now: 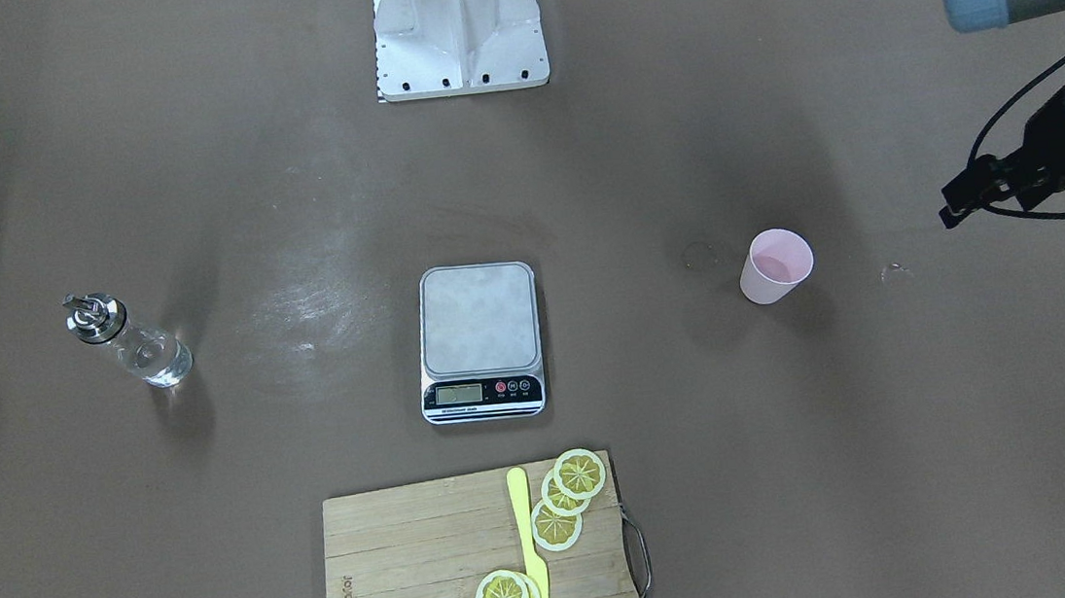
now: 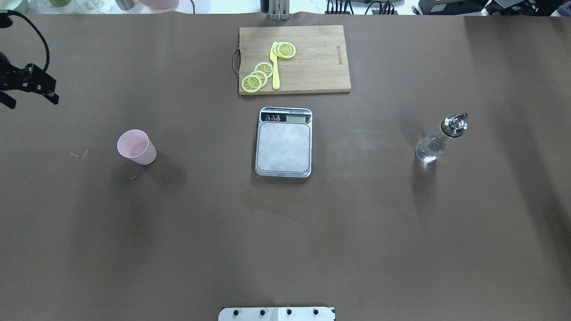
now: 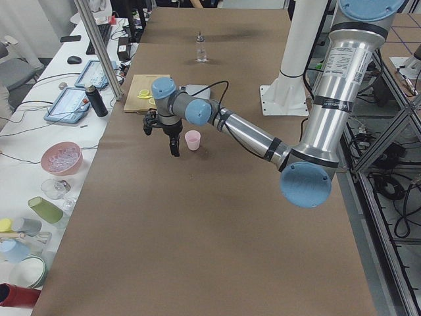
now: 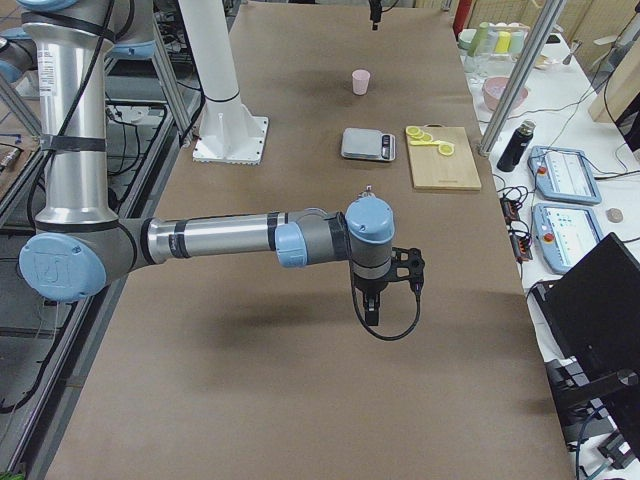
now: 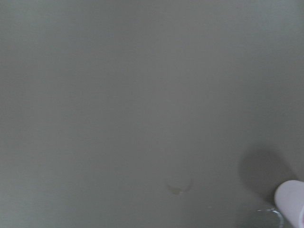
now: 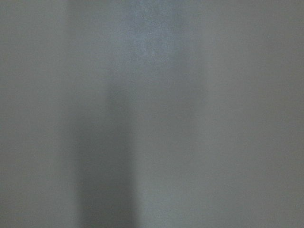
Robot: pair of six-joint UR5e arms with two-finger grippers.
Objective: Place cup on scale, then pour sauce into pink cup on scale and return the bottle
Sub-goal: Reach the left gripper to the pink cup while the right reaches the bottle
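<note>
- One brown bench (image 2: 285, 249) carries everything, and my base sits at the middle of its near edge.
- Two arms are mine. My left arm (image 3: 250, 135) reaches out over the left end of the bench and my right arm (image 4: 220, 240) over the right end.
- My left gripper (image 3: 175, 151) hangs clear of the surface near the left end, fingers pointing down. Its jaws stand wide open. Its wrist camera catches only bare bench and a sliver of the cup.
- My right gripper (image 4: 371, 318) hangs over the right end, also pointing down. It shows only from the side, so I cannot tell its opening.
- The wooden cutting board (image 2: 312, 67) lies against the middle of the far edge.
- The kitchen scale (image 2: 283, 147) sits at mid-bench, just on my side of the board, with its display strip toward the far edge and its steel platform bare.
- The glass bottle (image 2: 435, 142) stands upright toward the right end, well apart from the scale. The clear sauce (image 2: 428, 150) fills its lower part.
- The pink cup (image 2: 136, 147) stands upright toward the left end, between my left gripper and the scale, touching neither.
- A yellow knife (image 2: 275, 71) and lemon slices (image 2: 264, 69) lie on the board.
</note>
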